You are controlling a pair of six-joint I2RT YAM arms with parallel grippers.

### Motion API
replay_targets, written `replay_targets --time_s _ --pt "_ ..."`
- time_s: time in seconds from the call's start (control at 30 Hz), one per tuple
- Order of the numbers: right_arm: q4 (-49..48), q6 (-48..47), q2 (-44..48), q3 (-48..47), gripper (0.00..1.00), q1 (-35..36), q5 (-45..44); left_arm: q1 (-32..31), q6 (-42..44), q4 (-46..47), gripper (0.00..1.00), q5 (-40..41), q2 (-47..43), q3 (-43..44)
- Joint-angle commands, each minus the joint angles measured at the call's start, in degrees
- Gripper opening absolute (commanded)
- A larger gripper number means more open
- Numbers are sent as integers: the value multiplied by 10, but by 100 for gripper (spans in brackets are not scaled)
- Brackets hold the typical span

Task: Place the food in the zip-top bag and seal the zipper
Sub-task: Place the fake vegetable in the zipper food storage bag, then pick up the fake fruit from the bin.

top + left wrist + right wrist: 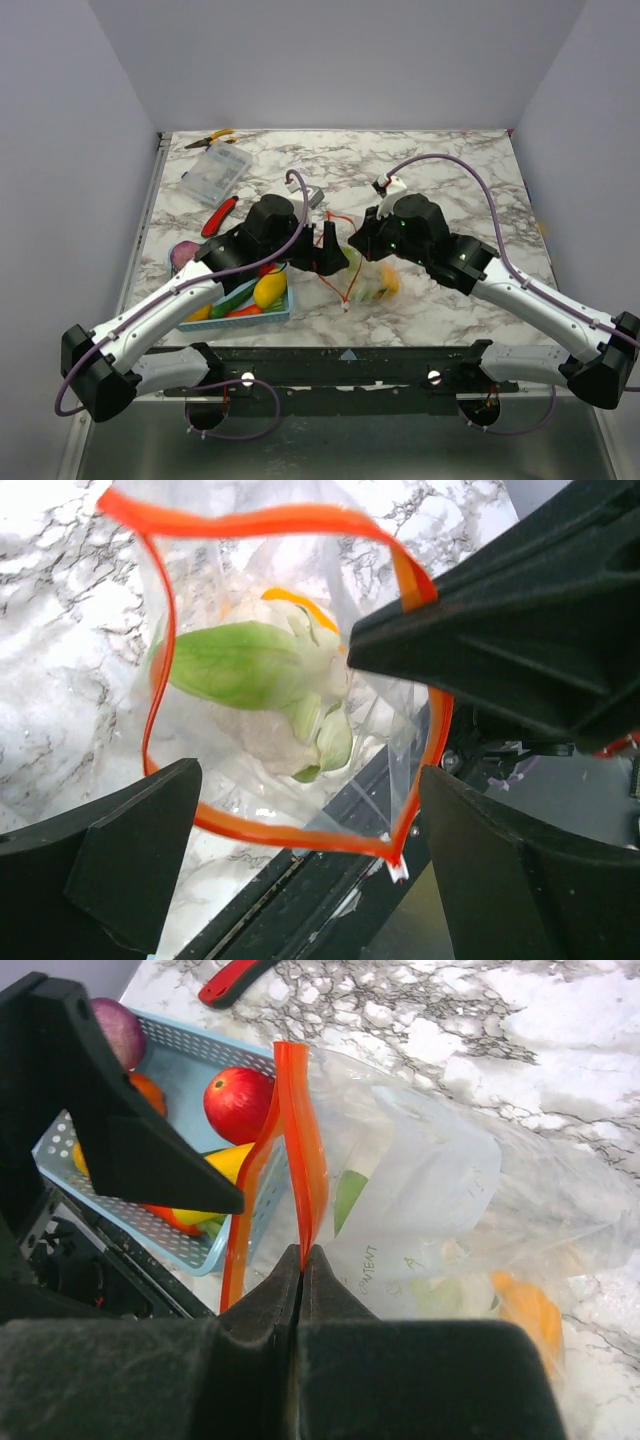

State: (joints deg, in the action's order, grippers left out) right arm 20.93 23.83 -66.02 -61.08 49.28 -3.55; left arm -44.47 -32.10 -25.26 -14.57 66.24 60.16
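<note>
Basket (272, 318) on the left has the tomato (240, 1103) and onion (120, 1030) sitting in it. Just right of that, my left gripper (310, 780) hangs over the zip-top bag (440, 1190) with its jaws spread wide and nothing in them. Bag's mouth gapes open on the marble table (450, 170) with the cauliflower (270, 680) inside, and my right gripper (302, 1260) is clamped tight on the zipper (250, 520) at the mouth's edge.
</note>
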Motion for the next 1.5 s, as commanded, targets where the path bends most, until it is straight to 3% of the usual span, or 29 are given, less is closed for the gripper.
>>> replay_targets --time_s 0.0,0.17,0.4,0.67,0.97,1.1,1.23,1.47 --pt "23 -16 -3 8 1 0 -41 15 -11 11 87 26 -48 -31" --pt "47 -21 2 15 1 0 -97 21 15 -9 88 91 -115 -58" --pt "76 -14 16 21 1 0 -132 28 30 -67 93 262 -203 -102" --pt "65 -24 22 19 1 0 -136 68 -53 -133 94 336 -187 -157" --pt "58 -25 25 38 1 0 -132 86 -143 -127 86 302 -184 -247" --pt "56 -22 28 43 1 0 -128 87 -119 -98 79 259 -187 -262" --pt "54 -23 28 41 1 0 -120 88 -117 -88 83 243 -158 -262" --pt "51 -21 33 42 1 0 -108 90 -104 -55 80 253 -95 -267"
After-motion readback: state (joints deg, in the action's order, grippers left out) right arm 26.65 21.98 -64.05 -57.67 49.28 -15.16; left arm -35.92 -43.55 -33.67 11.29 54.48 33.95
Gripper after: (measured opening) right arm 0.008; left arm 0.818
